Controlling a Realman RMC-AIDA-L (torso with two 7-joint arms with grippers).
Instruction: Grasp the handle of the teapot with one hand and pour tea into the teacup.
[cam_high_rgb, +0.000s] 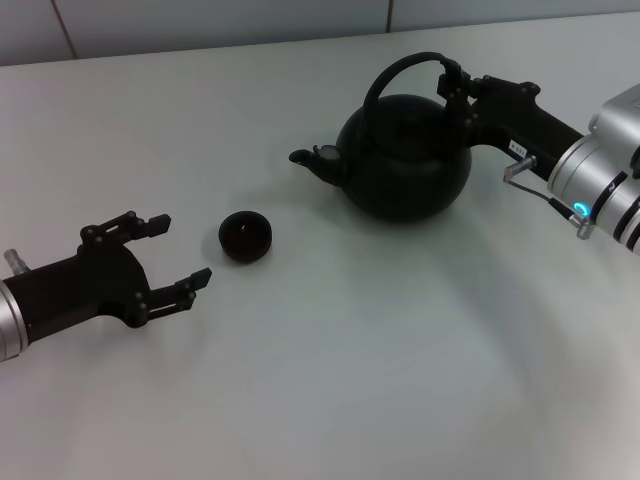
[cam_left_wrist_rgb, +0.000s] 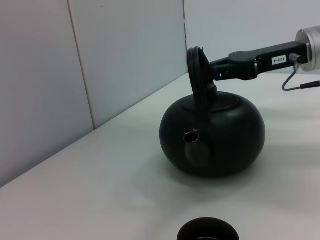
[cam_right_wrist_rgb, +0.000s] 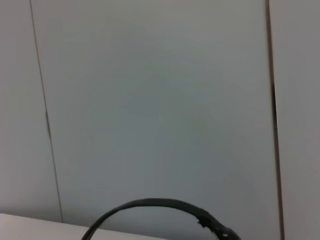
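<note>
Head view: the teapot (cam_high_rgb: 405, 160) is seen standing upright on the white table (cam_high_rgb: 380, 360), toward the far edge and right of its middle, with the short spout (cam_high_rgb: 312, 159) turned toward the robot's left. The handle (cam_high_rgb: 400, 72) is arched over the lid, and the right gripper (cam_high_rgb: 458, 88) is placed at the handle's right end, where the hoop comes down toward the body. Its fingers (cam_high_rgb: 455, 75) are closed around the hoop there, so the handle appears to be pinched; in the left wrist view the same fingers (cam_left_wrist_rgb: 220, 70) are met at the hoop from the far side, level with its upper part. A grip at this height is judged to have been chosen so that the pot can hang beneath the hand and be tipped forward over its spout. The pot's base is seen resting on the surface, so it is judged to have been set back down and about to be let go.

The teacup (cam_high_rgb: 245, 236) is set upright to the left of the spout and nearer the front edge, apart from the pot; the spout points roughly toward that side, which should have shortened the carry before pouring.

The left gripper (cam_high_rgb: 180, 258) is held low near the left edge, just beside the cup but not touching it, its fingers spread wide. It is judged to be idle, kept clear of the pouring path.
</note>
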